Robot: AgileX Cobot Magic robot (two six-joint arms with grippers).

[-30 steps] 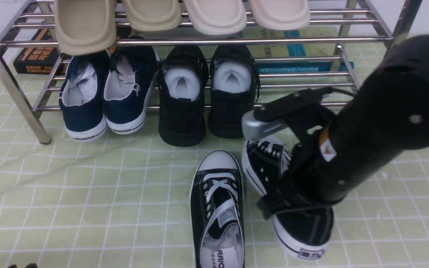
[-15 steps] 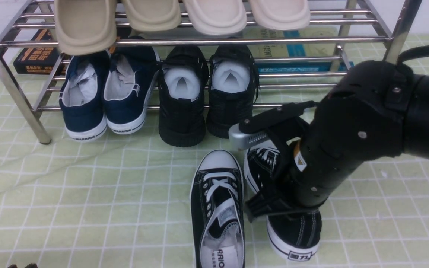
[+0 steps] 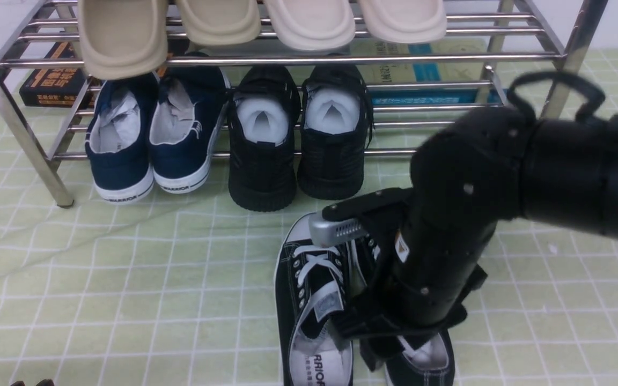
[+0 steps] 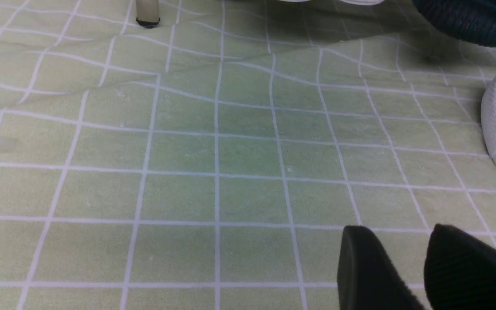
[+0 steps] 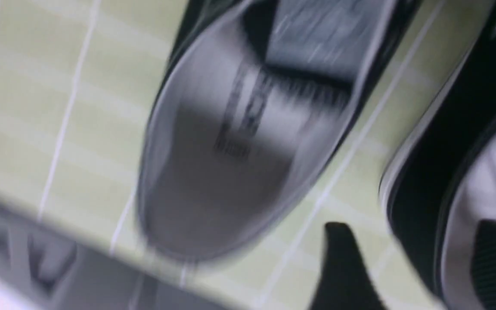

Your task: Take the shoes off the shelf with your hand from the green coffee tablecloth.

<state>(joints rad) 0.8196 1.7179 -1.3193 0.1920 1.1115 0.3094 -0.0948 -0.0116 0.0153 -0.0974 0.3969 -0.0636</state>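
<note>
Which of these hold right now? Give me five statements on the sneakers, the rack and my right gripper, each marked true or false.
1. Both black canvas sneakers lie on the green tablecloth. True.
2. The right gripper is shut. False: its fingers stand apart.
3. The navy pair is on the upper tier of the rack. False: it is on the lower tier.
4. The all-black pair sits beside the navy pair. True.
5. The clogs lie on the tablecloth. False: they are on the rack's upper tier.
</note>
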